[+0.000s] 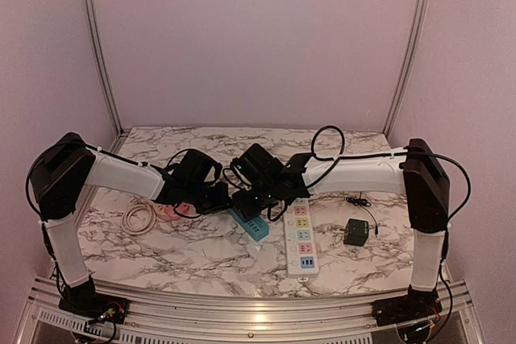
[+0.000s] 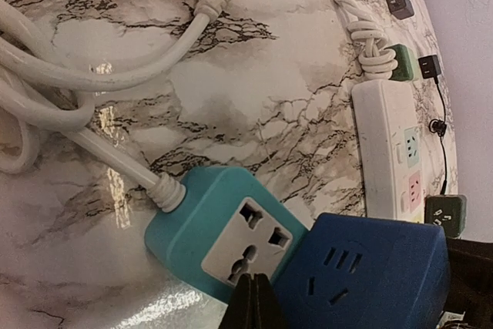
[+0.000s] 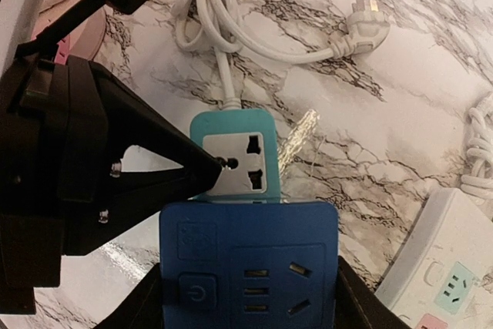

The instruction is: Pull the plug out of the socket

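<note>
- Gripping the plug by its two sides, the right gripper has its fingers clenched on the dark blue block. The plug sits in the teal socket near the middle of the table.
- Left gripper: fingers pinched together on nothing. The tips bear on the socket's grey face just beside the plug, apparently to pin it down.
- Step in hand, as judged: the plug is not yet out; it meets the socket with no gap visible.
- Risk 1: the pinned point is small and lies near the edge of the face. A hard pull could slide the tips off, and the socket would then lift with the plug.
- Risk 2: a tilted pull could bind the pins, or lever the plug out of the grasp, since the fingers hold only smooth flat sides.
- Risk 3: a sudden release could swing the right arm toward the white strip near by, or drag the socket's cord across the table.
</note>
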Tool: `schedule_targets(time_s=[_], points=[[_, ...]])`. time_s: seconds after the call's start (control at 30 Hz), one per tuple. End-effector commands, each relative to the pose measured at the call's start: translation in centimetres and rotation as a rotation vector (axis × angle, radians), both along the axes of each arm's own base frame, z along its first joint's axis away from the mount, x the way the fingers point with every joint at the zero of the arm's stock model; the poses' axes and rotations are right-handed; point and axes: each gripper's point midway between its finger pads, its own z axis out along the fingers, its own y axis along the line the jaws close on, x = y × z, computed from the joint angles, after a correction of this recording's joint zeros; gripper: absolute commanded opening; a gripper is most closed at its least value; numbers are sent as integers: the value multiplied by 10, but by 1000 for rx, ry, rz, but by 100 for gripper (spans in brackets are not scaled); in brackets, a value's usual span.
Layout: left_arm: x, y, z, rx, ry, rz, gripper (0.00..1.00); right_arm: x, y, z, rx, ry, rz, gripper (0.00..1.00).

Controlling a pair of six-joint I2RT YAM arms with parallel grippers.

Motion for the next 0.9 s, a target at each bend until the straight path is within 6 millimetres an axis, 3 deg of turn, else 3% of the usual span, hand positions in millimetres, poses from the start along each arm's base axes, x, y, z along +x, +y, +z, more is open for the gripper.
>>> schedule_targets(time_s=[0.0,0.13,0.47,0.87], points=[[-30,18,-44,117,155,-18,0,8,1,35,76,-57,-54,17],[-28,20,-56,150,158,-12,0,8,2,39,85,-62,-56,17],[-41,49,-91,304,202,-11,0,22,-5,59,102,-96,-79,17],[-47,62,-104,359,211,-4,0,31,-20,62,98,-90,-98,17]])
